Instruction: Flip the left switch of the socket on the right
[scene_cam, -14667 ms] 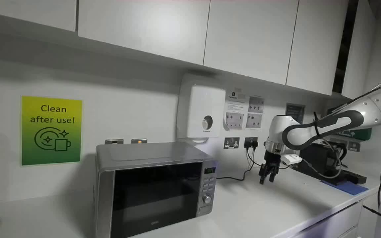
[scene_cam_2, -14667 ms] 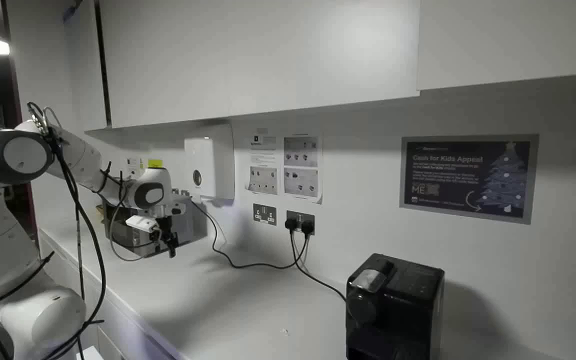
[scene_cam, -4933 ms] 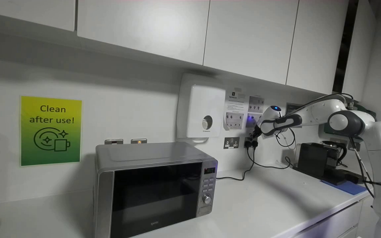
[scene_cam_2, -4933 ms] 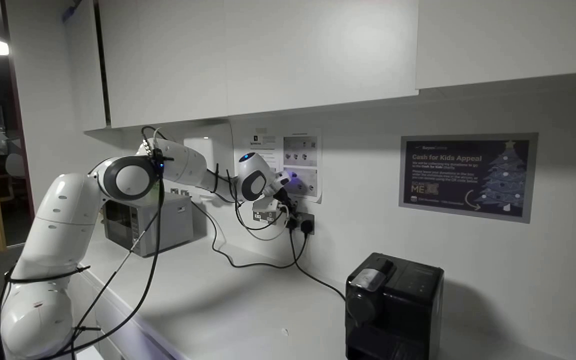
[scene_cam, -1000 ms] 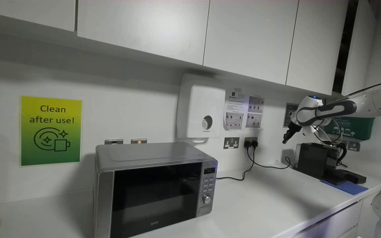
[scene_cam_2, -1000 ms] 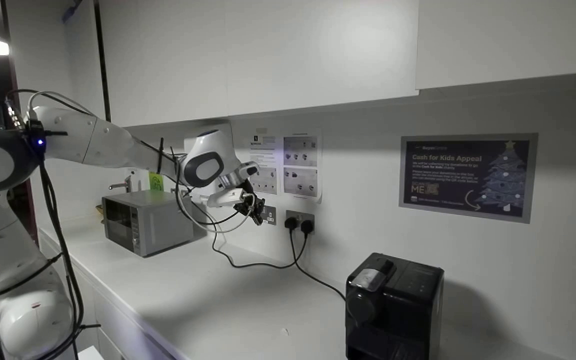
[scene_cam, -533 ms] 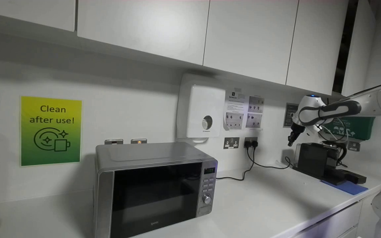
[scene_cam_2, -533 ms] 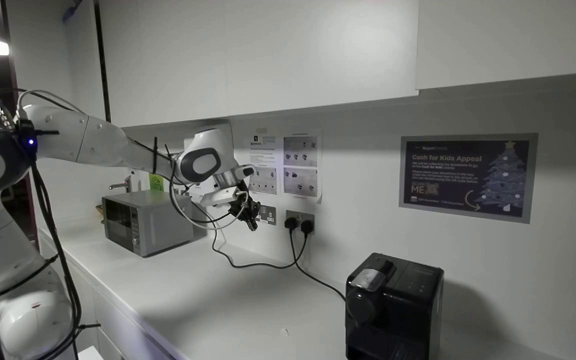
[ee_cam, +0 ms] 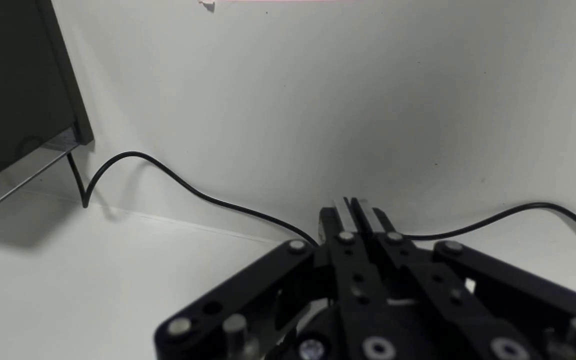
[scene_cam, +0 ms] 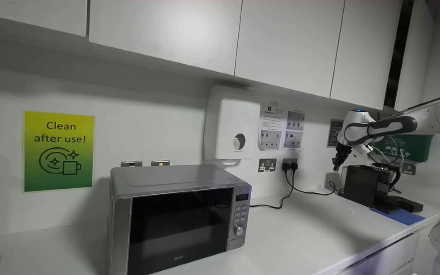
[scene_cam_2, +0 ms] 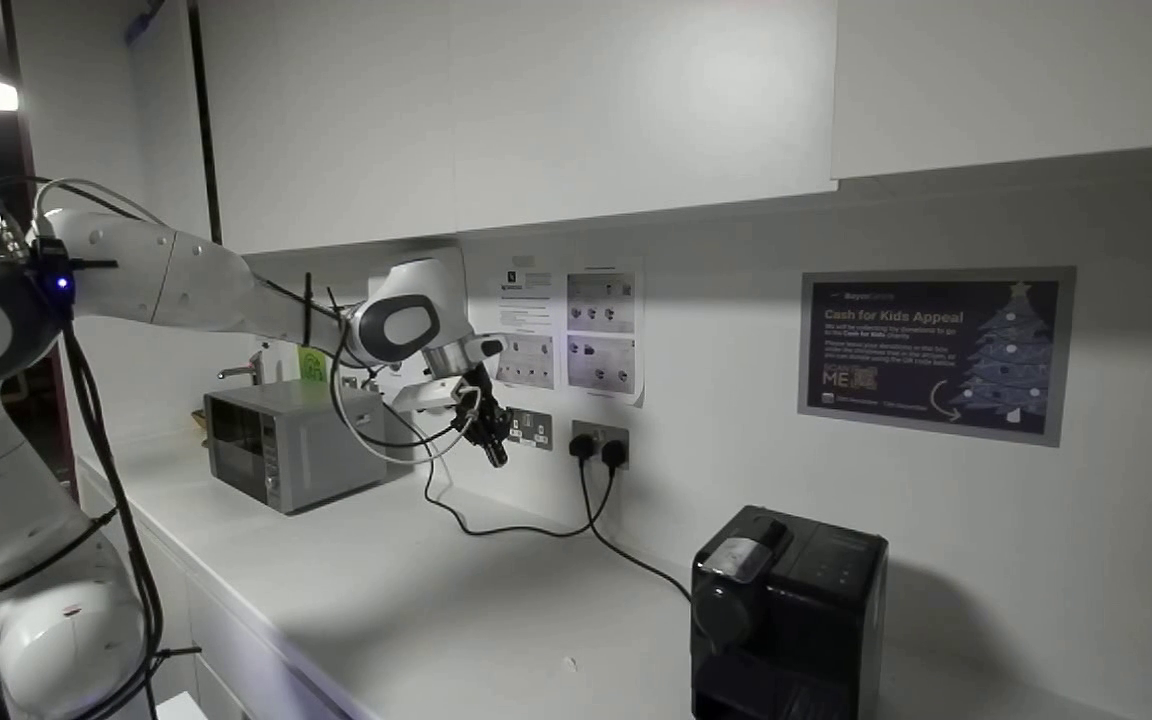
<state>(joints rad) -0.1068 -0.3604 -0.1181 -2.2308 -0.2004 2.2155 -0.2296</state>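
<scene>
While plugs (scene_cam_2: 614,454) hide part of socket (scene_cam_2: 599,431) — rest too small to read — fingers (ee_cam: 343,219) drawn together.

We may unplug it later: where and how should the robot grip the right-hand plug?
Probably the sides of the right-hand plug, coming straight at the wall: it juts from the socket, its cable leaving below. The left-hand plug sits close, so the gap looks tight.

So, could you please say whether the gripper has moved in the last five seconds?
Yes: in an exterior view, the gripper has drawn away from the socket, toward the picture's right.
</scene>
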